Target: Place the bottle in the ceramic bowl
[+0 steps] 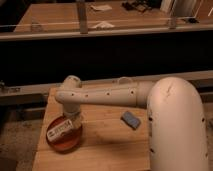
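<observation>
A light wooden table (107, 145) fills the near part of the scene, and on its near-left area sits the shallow round orange-red ceramic bowl with a dark rim (75, 142). The small white cylindrical bottle with a printed label (61, 129) lies tilted on its side inside this bowl, its labelled body stretching from the bowl's left edge up toward the right, resting over the orange interior. The robot's thick cream-white arm (107, 94) reaches from the large rounded shoulder on the right across the table to the left, then bends down at a round joint above the bowl. The two-finger gripper (74, 120) hangs from that joint directly over the far-right part of the bowl, at the upper end of the bottle; whether it grasps the bottle or merely sits against it cannot be told. A blue-grey rectangular sponge (131, 119) lies flat on the table to the right of the bowl, well apart from it and close to the big white arm housing. Beyond the table runs a dark gap, and farther still a long wooden counter (60, 22).
</observation>
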You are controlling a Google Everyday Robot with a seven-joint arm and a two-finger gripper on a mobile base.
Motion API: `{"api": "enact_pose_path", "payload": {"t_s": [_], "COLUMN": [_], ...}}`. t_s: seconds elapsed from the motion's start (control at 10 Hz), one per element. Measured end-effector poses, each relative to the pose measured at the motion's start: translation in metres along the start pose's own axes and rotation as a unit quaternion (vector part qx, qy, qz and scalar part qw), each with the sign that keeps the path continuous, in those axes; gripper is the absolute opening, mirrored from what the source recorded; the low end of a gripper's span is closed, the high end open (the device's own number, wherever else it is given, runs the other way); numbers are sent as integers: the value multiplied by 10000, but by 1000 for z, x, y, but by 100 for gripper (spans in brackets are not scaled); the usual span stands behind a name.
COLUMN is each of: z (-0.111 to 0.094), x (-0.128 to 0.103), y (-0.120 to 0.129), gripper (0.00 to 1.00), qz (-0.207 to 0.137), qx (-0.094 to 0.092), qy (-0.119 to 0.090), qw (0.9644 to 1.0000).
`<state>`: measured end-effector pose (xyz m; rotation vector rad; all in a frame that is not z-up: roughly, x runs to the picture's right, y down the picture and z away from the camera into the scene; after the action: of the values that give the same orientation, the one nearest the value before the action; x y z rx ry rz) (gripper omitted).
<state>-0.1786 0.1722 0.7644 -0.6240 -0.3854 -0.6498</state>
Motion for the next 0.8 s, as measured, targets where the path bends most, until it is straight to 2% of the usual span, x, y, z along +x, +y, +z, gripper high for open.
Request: {"api": "enact_pose_path", "payload": {"t_s": [0.1,0.4,0.5,0.8], "z": [1,2,3,3], "x": [0,-1,-1,-2], "y": [0,-2,-2,-2], "gripper": [66,72,79,80], "qz": [-15,-48,-59,-90], "qx": [-2,2,1,0], "qy": [-1,1,-2,-6], "qw": [10000,10000,10000,10000]}}
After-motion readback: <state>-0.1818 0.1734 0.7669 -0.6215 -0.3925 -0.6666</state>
